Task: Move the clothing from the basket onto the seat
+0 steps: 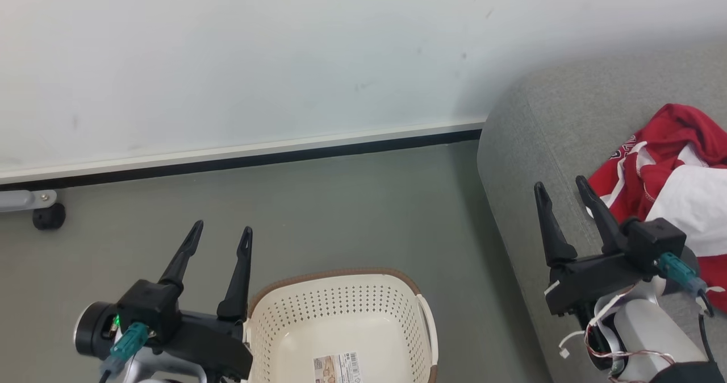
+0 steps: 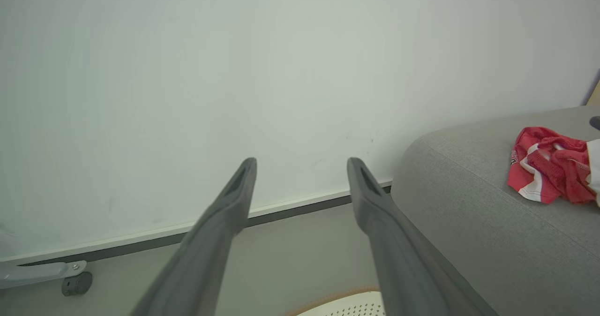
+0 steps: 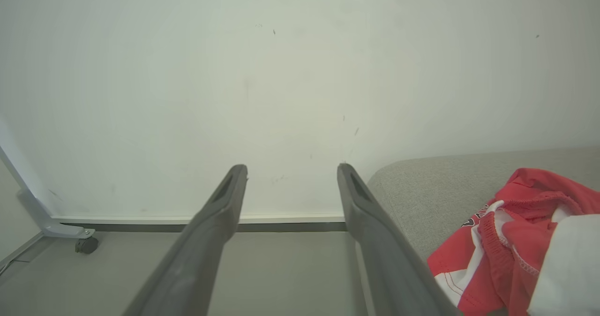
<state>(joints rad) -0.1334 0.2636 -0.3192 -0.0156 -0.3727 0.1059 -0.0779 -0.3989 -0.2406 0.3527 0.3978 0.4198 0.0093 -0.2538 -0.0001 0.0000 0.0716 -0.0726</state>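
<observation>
The red and white clothing (image 1: 670, 178) lies crumpled on the grey seat (image 1: 528, 144) at the right; it shows too in the left wrist view (image 2: 548, 163) and right wrist view (image 3: 506, 241). The cream basket (image 1: 341, 320) with a brown rim stands on the floor at the bottom middle, with only a label on its bottom. My left gripper (image 1: 221, 232) is open just left of the basket, holding nothing. My right gripper (image 1: 559, 184) is open over the seat's front edge, left of the clothing and clear of it.
A pale wall (image 1: 284, 59) with a dark skirting strip runs across the back. A grey frame foot with a black caster (image 1: 48, 215) stands at the far left by the wall. Grey-green floor (image 1: 341, 212) spreads between basket, wall and seat.
</observation>
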